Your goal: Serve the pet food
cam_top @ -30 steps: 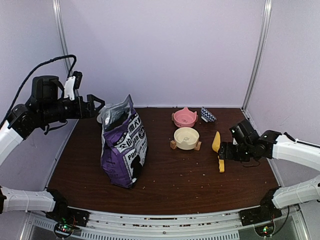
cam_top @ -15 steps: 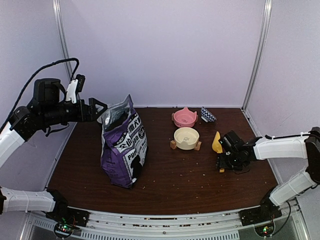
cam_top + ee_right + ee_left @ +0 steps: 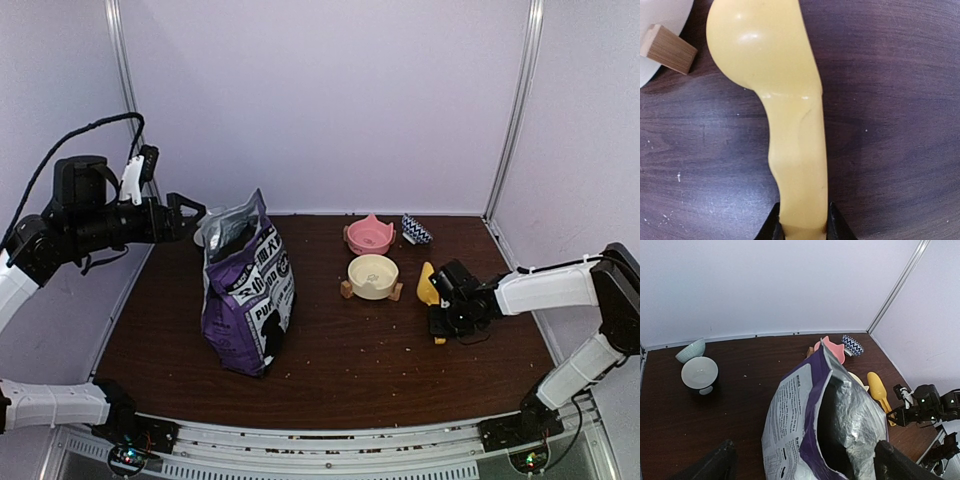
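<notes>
Purple pet food bag stood upright with its top open, left of centre on the brown table; bare wood lay at its 3 to 6 o'clock. Left gripper was spread wide and empty at the bag's 10 o'clock, over the table's left edge. Right gripper was clamped on the yellow scoop handle, at 3 o'clock of the cream bowl.

Light was bright, soft and even; the purple bag showed mild glare on its foil lining, and the view around it was sharp

Left end effector spread; right end effector pinched.
</notes>
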`<state>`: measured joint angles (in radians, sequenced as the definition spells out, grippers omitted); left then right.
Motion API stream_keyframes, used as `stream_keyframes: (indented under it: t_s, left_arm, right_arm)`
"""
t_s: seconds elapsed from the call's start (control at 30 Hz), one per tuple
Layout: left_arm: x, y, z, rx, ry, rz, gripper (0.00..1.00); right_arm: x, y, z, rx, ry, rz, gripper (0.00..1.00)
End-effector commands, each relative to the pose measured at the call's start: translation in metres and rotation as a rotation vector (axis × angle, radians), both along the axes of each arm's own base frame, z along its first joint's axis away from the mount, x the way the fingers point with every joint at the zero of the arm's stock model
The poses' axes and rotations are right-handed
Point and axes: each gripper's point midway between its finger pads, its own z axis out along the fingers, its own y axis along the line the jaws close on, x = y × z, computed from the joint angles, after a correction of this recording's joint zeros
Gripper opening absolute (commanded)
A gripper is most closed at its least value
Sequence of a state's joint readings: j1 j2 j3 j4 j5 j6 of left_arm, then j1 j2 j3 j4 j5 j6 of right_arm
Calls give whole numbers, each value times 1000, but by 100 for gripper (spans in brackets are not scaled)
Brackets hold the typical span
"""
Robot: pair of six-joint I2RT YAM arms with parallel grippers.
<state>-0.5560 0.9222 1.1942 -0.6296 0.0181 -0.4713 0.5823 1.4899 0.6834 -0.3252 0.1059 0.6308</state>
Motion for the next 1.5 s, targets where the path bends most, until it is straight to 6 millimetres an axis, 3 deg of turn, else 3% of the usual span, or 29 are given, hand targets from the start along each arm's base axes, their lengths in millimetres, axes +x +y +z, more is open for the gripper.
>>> stream_keyframes:
  t_s: [0.0, 0.17, 0.43, 0.6, 0.7, 0.9, 1.03, 1.27, 1.47]
  left_arm:
    - [2, 5, 20, 2, -52, 13, 98]
    - [10, -3, 38, 10, -83, -6, 98]
    - [11, -29, 60, -74, -104, -116, 94]
    - [-1, -40, 58, -136, -86, -156, 93]
    - [-11, -49, 55, -170, -67, -181, 92]
    - [-30, -66, 56, -255, -51, -219, 92]
    - [-38, -95, 66, -315, -28, -306, 91]
    - [-43, -154, 70, -377, 45, -423, 89]
    - [-46, -178, 88, -431, 37, -462, 88]
  right_arm:
    - [10, 18, 36, 65, -82, 76, 4]
    - [1, 39, 86, 101, -178, 162, 0]
    - [-32, 85, 200, 169, -410, 339, 0]
    - [-61, 124, 250, 214, -493, 480, 0]
    - [-78, 151, 269, 178, -540, 580, 0]
    - [-87, 188, 281, 3, -592, 684, 0]
    - [-88, 203, 290, 17, -631, 725, 0]
    - [-82, 188, 290, -87, -720, 728, 0]
    - [-72, 166, 284, -319, -764, 720, 0]
